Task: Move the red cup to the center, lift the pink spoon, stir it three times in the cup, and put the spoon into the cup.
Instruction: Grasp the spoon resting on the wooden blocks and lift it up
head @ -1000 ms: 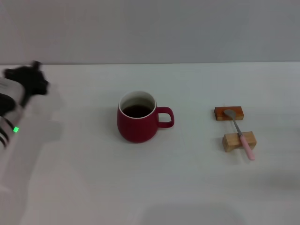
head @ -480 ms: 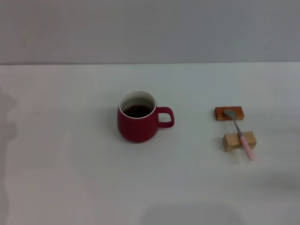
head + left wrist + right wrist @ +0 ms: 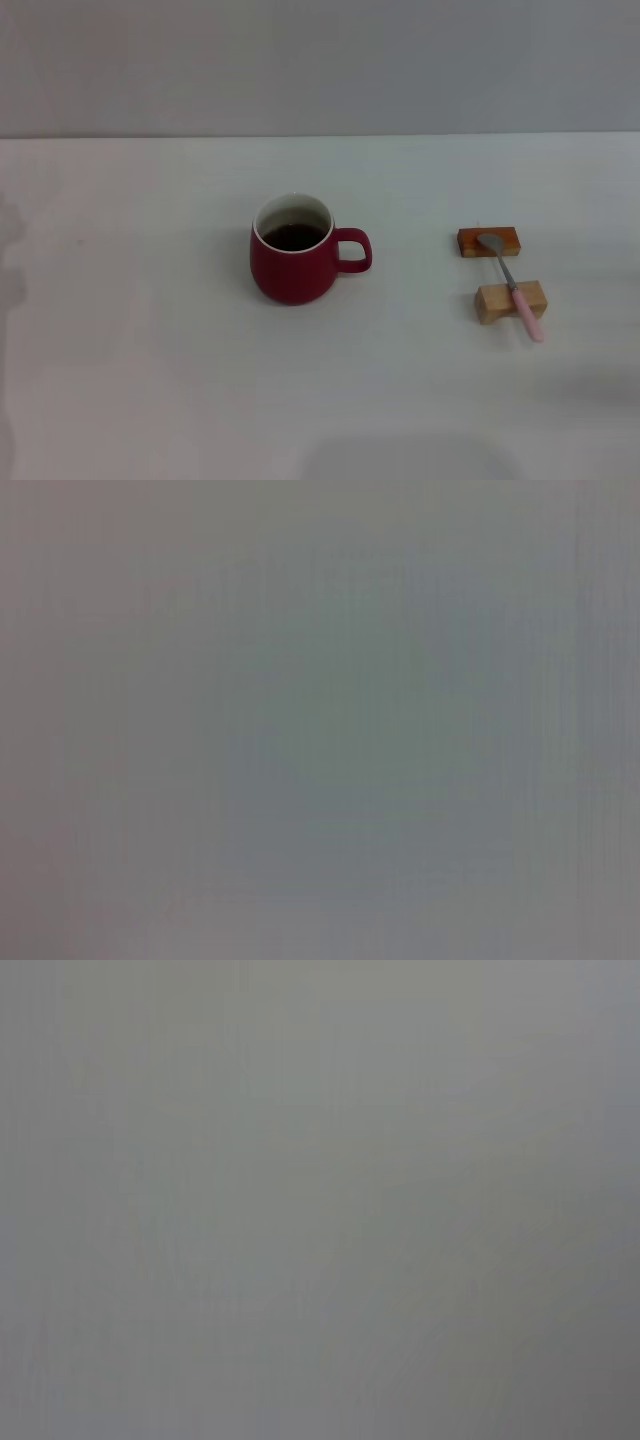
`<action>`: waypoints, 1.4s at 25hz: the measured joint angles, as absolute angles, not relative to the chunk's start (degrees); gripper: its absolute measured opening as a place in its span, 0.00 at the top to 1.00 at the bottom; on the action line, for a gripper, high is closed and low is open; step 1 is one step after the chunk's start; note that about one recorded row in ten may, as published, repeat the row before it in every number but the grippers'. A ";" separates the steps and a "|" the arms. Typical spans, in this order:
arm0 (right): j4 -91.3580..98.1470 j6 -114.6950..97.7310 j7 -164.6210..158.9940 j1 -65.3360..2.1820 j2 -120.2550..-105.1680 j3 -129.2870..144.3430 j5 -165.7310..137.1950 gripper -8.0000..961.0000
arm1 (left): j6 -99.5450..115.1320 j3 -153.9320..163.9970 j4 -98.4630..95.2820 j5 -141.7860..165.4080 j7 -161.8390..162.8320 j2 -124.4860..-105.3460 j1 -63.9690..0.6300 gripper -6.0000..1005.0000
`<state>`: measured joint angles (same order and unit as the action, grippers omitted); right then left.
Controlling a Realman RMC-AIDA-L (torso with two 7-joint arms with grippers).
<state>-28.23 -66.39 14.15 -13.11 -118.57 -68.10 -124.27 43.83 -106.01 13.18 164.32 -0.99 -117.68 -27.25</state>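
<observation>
A: Where does the red cup stand?

B: Upright on the white counter, a little left of the middle of the head view. Its loop handle points toward the robot's right, and the white inside holds a dark liquid.

A: And the pink spoon?

B: Well apart from the cup, out on the robot's right. It lies across two small wooden blocks. The grey metal bowl rests on the far, reddish-brown block; the neck and the start of the pale pink handle cross the near, lighter block. The handle's end sticks out past that block toward the robot, slanting a bit to the right.

A: How do those things sit relative to either end effector?

B: That cannot be told. Neither the left end effector nor the right end effector shows in the head view; only the counter, the cup, the spoon and the blocks are there. Nothing touches the cup or the spoon.

A: Do the wrist views help?

B: No. Each one shows a plain grey field with nothing to make out, so neither places its arm against the cup or the spoon.

A: So whether the end effectors are released or clenched?

B: I cannot tell for either one; they are out of sight in all three views.
</observation>
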 joint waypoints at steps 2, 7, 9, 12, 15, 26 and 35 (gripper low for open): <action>-28.52 -66.36 14.17 -13.06 -118.56 -67.91 -124.27 0.35 | 43.75 -106.07 13.19 164.30 -1.26 -117.68 -27.33 0.75; -32.14 -65.75 14.25 -10.76 -118.69 -66.59 -124.27 0.35 | 43.26 -107.02 13.44 164.27 -1.41 -117.72 -27.81 0.45; -34.10 -65.26 14.38 -9.56 -118.68 -66.01 -124.27 0.35 | 43.24 -107.21 13.53 164.26 -1.41 -117.72 -27.87 0.41; -41.91 -63.47 16.55 -4.64 -118.71 -63.01 -124.27 0.35 | 43.24 -107.44 13.65 164.25 -1.45 -117.72 -28.06 0.35; -47.33 -62.77 19.38 -1.27 -118.73 -59.82 -124.27 0.35 | 43.23 -107.44 13.45 164.25 -1.55 -117.62 -28.66 0.28; -62.17 -51.70 22.50 8.54 -118.64 -51.79 -126.10 0.35 | 43.53 -107.50 13.77 164.28 -1.82 -117.28 -28.94 0.16; -66.47 -45.83 25.89 12.05 -118.43 -44.32 -126.97 0.35 | 43.59 -107.95 13.73 164.29 -2.31 -116.60 -29.19 0.16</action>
<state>-66.47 -45.82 25.89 12.05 -118.43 -44.32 -126.97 43.59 -107.95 13.73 164.29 -2.31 -116.60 -29.19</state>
